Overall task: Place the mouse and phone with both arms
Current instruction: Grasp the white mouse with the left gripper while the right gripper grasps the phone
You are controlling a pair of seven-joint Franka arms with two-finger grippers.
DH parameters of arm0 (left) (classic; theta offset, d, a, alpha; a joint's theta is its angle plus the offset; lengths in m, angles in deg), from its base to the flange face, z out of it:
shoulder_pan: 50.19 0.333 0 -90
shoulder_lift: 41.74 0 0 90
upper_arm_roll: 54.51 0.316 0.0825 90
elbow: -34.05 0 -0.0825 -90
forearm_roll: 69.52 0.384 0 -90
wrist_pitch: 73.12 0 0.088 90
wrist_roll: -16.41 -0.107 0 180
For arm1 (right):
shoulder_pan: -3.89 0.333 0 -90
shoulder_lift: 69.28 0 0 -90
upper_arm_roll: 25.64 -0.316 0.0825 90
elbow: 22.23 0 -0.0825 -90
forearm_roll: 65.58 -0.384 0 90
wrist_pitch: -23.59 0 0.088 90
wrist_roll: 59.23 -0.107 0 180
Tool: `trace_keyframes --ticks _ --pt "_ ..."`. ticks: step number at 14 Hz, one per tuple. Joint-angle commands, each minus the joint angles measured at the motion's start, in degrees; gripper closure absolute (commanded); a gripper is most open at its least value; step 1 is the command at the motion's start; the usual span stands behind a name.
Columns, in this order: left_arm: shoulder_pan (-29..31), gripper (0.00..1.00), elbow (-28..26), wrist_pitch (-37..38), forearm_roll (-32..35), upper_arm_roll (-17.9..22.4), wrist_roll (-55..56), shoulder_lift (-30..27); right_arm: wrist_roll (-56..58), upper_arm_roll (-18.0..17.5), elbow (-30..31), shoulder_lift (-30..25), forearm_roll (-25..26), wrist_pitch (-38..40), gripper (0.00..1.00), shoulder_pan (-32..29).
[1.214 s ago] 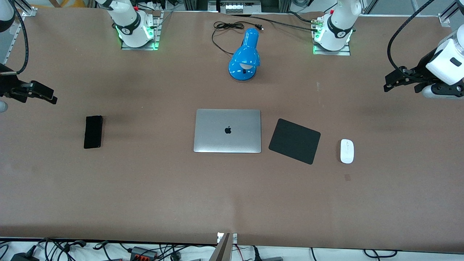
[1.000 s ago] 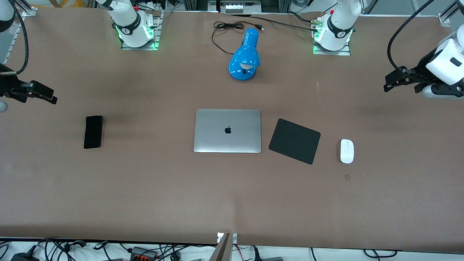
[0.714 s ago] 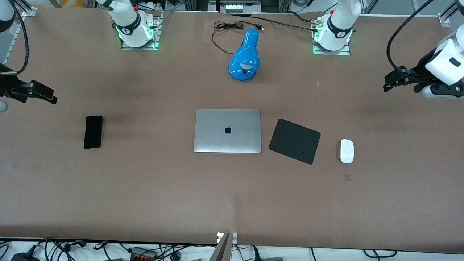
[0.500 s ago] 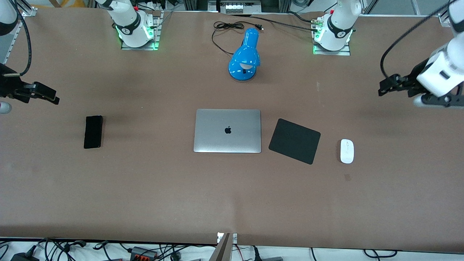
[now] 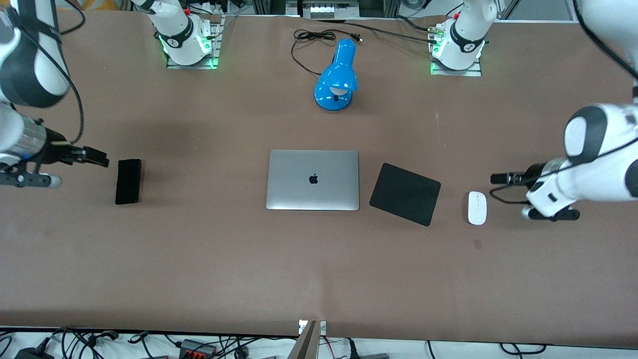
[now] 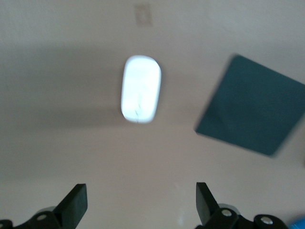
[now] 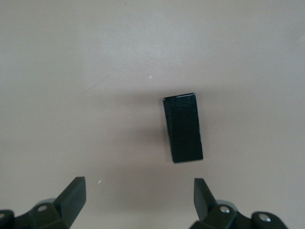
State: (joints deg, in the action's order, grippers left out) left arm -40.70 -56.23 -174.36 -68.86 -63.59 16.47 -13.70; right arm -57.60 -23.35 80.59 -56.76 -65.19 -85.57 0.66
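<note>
The white mouse [image 5: 477,208] lies on the brown table beside the black mouse pad [image 5: 405,194], toward the left arm's end. It also shows in the left wrist view [image 6: 140,88]. My left gripper [image 5: 498,178] is open and empty, well above the table beside the mouse. The black phone [image 5: 128,181] lies toward the right arm's end and shows in the right wrist view [image 7: 183,128]. My right gripper [image 5: 99,160] is open and empty, over the table beside the phone. In the wrist views my left gripper [image 6: 140,206] and right gripper [image 7: 138,202] hold nothing.
A closed silver laptop [image 5: 313,180] lies mid-table next to the mouse pad [image 6: 252,110]. A blue desk lamp [image 5: 337,77] with a black cord lies farther from the front camera than the laptop. Both arm bases stand along the table's top edge.
Both arms have swung in and down from the table's ends: the left gripper now sits beside the mouse, the right gripper beside the phone. Mouse, phone, laptop and pad have not moved.
</note>
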Motion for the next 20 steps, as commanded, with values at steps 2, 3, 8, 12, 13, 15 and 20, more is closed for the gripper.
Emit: trace_keyframes --ticks 2,3,8,12,13,15,20 --pt "-0.6 0.0 3.7 -6.2 2.7 -0.3 -1.0 8.1 0.6 -0.2 0.6 8.1 0.7 -4.9 0.0 -1.7" --pt "-0.4 0.0 3.7 -8.4 2.7 -0.3 -1.1 9.6 0.7 -0.2 0.6 10.5 0.7 -6.1 0.0 -1.9" --pt "-2.1 0.0 3.5 -13.5 5.6 -0.4 -0.9 15.4 9.2 -0.3 0.5 19.1 0.7 -11.8 0.0 -7.2" --pt "-2.7 0.0 3.4 -13.6 6.2 -0.4 -1.0 16.4 13.3 -0.3 0.6 22.4 0.7 -14.2 0.0 -8.5" --pt "-2.7 0.0 3.5 -13.6 7.2 -0.4 -1.0 16.5 13.3 -0.4 0.6 22.5 0.7 -14.2 0.0 -8.3" --pt "-2.5 0.0 3.5 -13.6 8.4 -0.4 -1.0 16.8 13.4 -0.6 0.6 23.2 0.6 -14.2 0.0 -8.3" --pt "-2.2 0.0 3.3 -13.6 8.0 -0.5 -1.1 17.7 15.2 -1.0 0.5 23.9 0.0 -14.2 0.0 -7.9"
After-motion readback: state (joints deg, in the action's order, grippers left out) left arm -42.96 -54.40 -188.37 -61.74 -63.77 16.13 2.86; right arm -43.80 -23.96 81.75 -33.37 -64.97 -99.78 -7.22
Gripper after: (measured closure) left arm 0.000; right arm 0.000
